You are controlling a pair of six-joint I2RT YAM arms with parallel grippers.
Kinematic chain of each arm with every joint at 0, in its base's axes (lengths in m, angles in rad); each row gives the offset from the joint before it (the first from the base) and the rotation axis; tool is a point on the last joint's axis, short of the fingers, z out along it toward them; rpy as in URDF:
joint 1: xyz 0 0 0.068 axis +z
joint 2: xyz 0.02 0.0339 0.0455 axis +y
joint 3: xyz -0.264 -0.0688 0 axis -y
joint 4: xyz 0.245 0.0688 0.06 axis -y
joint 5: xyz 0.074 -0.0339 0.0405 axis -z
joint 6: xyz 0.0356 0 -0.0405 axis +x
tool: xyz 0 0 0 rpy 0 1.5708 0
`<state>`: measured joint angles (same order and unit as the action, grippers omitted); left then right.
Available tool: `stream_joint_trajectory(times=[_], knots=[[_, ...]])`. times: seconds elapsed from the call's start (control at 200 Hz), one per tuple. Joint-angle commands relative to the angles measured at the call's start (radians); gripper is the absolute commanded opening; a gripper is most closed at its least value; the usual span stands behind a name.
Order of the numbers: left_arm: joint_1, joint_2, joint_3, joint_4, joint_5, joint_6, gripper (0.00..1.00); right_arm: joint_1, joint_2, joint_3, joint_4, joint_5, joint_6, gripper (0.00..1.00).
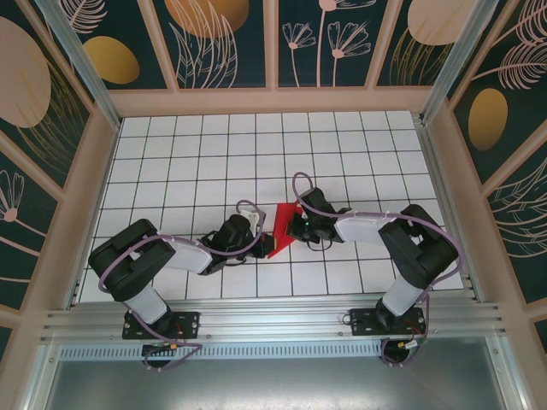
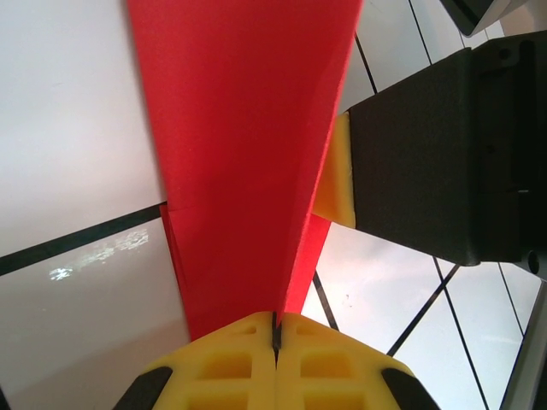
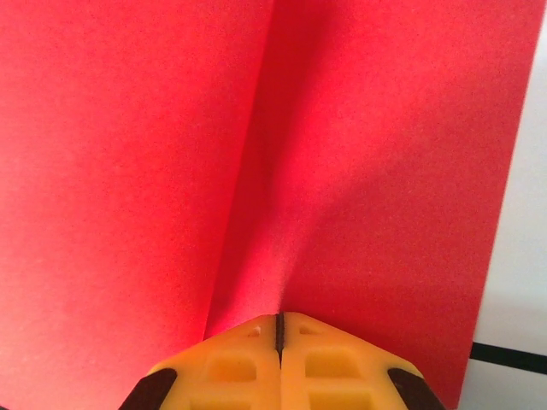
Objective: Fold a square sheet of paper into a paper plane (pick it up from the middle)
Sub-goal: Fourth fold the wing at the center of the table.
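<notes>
While my left hand (image 2: 275,335) is pinched shut on the narrow end of the creased bright red paper wedge (image 1: 282,229), its crease running straight ahead, my right hand (image 3: 279,329) is clamped shut on the wider part alongside, over the white gridded table (image 1: 188,162).

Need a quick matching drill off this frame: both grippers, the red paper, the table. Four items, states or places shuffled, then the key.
Column A
1. creased bright red paper
2. left gripper, yellow pads
3. right gripper, yellow pads
4. white tabletop with black grid lines

Column B
a. shut on the paper's narrow end
b. shut where a crease runs up a broad red face
c. pinched from both sides, mid-table
d. flat surface beneath both arms

Pairs: 1-c, 2-a, 3-b, 4-d
</notes>
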<state>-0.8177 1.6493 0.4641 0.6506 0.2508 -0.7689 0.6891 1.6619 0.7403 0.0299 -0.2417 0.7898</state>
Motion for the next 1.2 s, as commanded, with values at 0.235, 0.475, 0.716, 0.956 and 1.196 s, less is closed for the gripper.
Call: stream_joint_trajectory(times=[0.235, 0.475, 0.716, 0.956, 1.196], knots=[[0.009, 0.044, -0.024, 0.051, -0.009, -0.036, 0.00, 0.007, 0.025, 0.005, -0.014, 0.015, -0.012, 0.05], [0.012, 0.053, -0.021, 0.011, -0.052, -0.045, 0.00, 0.007, 0.016, 0.016, -0.023, 0.015, -0.014, 0.05], [0.012, 0.055, 0.004, -0.047, -0.068, -0.013, 0.00, 0.009, 0.017, 0.014, -0.025, 0.015, -0.018, 0.05], [0.014, 0.058, 0.026, -0.048, -0.023, 0.025, 0.00, 0.009, 0.018, 0.021, -0.031, 0.015, -0.024, 0.05], [0.014, 0.053, 0.053, -0.096, -0.025, 0.069, 0.00, 0.009, 0.015, 0.024, -0.038, 0.022, -0.023, 0.05]])
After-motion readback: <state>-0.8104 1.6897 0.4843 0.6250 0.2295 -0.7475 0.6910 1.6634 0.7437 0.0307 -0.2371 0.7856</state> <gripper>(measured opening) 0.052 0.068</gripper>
